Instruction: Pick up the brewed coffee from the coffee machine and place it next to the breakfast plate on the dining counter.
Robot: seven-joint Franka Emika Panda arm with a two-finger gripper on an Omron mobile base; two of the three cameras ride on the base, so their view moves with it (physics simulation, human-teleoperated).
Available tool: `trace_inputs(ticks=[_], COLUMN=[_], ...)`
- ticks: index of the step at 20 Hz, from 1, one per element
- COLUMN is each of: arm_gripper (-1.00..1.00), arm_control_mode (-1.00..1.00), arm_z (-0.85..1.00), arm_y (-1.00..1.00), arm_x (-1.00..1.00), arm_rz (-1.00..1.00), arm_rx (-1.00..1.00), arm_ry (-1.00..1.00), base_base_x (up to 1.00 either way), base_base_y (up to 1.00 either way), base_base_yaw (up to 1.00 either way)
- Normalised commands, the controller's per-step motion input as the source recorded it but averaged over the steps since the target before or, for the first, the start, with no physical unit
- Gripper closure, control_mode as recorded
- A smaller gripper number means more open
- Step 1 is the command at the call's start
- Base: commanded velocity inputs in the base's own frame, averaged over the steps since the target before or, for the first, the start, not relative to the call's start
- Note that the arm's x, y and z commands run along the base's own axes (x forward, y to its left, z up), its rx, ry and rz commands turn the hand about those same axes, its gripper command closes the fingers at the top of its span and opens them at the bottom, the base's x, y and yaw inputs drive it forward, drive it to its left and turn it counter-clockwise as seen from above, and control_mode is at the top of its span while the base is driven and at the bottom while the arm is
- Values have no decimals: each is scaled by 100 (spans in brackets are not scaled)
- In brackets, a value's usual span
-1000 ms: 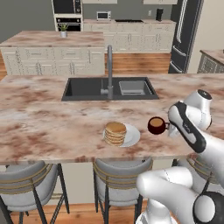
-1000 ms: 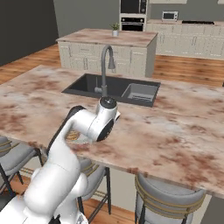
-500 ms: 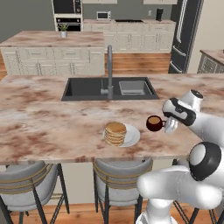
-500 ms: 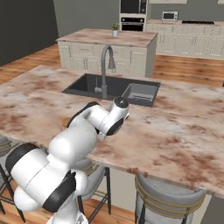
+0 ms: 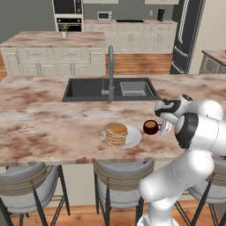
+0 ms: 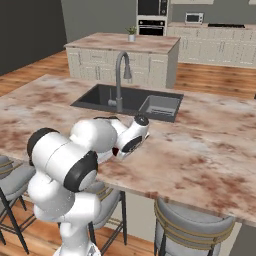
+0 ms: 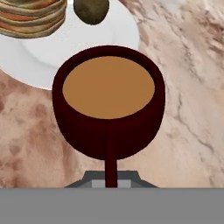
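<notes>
White rounded arm (image 5: 194, 132) — dark joints.

Bare counter (image 5: 48, 132) left — faucet (image 5: 110, 70) behind

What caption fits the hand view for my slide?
Gripper shut on the handle of a dark mug of coffee, beside the white plate of pancakes on the marbled counter.

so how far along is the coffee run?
Done: the mug is off the machine and has reached the dining counter, just beside the breakfast plate. In hand: the claw is shut on the mug's handle; coffee sits level in the hand view. Left: whether it rests on the stone is unclear; let go and back away.
</notes>
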Motion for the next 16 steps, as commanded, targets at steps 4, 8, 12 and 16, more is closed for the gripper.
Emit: trace_inputs(ticks=[4,8,12,16], arm_gripper=[100,100,100,100], arm_control_mode=[-100,-100,-100,-100], arm_z=[-48,-44,-43,-22], arm_y=[-12,-19,-9,0], arm_x=[29,28,31,15], arm_rz=[3,4,3,6], arm_rx=[0,0,0,0], arm_ry=[1,0,1,0], base_base_x=[0,0,0,0], base_base_y=[0,0,0,0], base_base_yaw=[0,0,0,0])
